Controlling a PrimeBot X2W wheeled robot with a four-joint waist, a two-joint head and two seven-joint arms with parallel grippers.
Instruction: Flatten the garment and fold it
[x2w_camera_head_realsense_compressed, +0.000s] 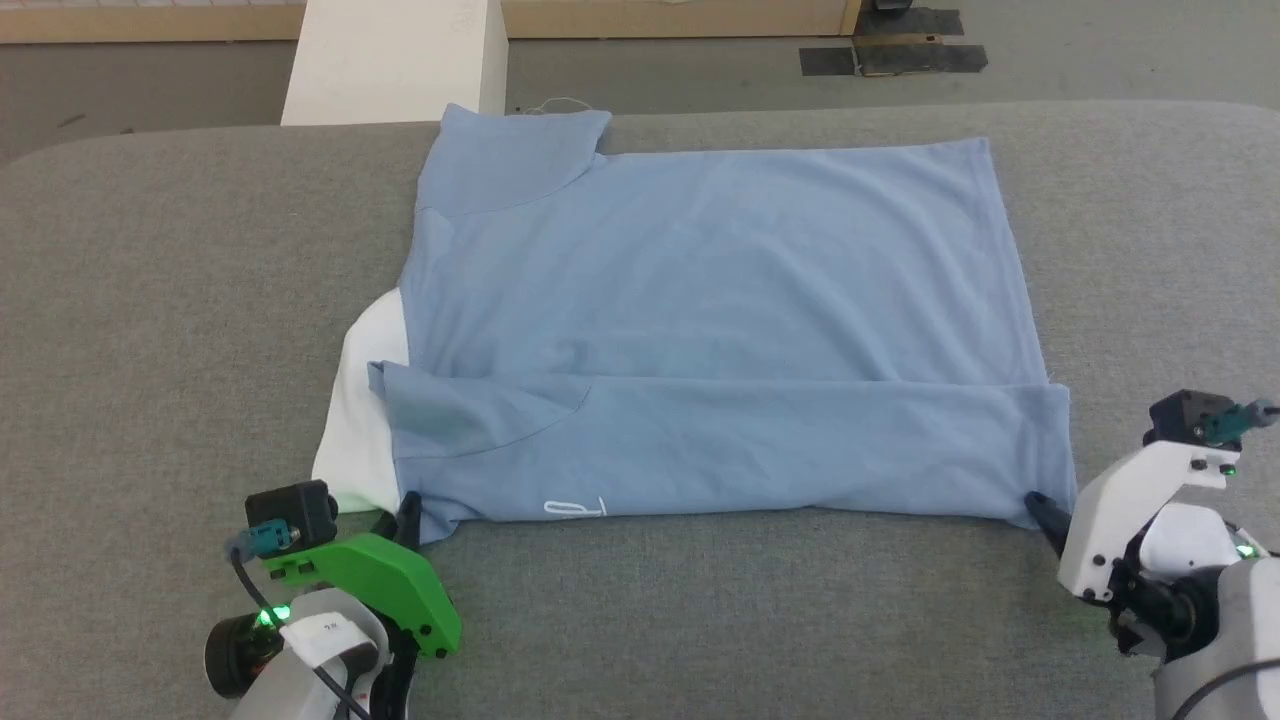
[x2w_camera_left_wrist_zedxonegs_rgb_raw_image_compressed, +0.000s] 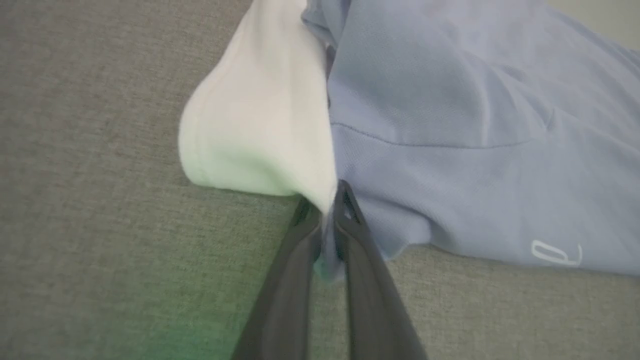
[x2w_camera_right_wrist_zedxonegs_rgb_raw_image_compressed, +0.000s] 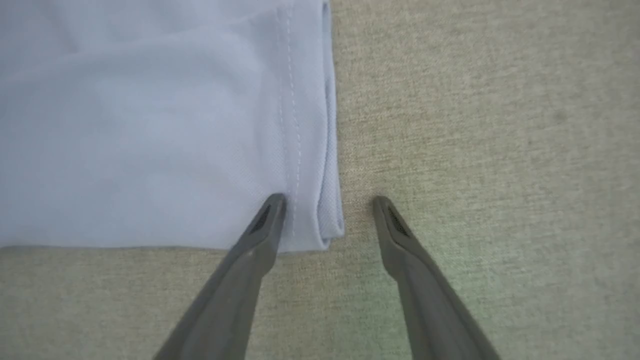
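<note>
The large, soft light-blue cloth garment (x2w_camera_head_realsense_compressed: 700, 300) is spread on the grey fabric-covered table (x2w_camera_head_realsense_compressed: 150, 300), its near strip folded over. Just left of its small white print (x2w_camera_head_realsense_compressed: 575, 509), the corner by the white part (x2w_camera_head_realsense_compressed: 365, 400) is pinched in the closed left gripper (x2w_camera_left_wrist_zedxonegs_rgb_raw_image_compressed: 327, 207). Far right of that print, the hemmed corner is straddled by the right gripper (x2w_camera_right_wrist_zedxonegs_rgb_raw_image_compressed: 330, 200), spread wide, nothing held. Were a lift begun now, one corner alone would be carried and the fold dragged askew.

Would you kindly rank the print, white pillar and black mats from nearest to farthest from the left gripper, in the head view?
From the left gripper:
1. print, just right
2. white pillar, far ahead
3. black mats, far right
</note>
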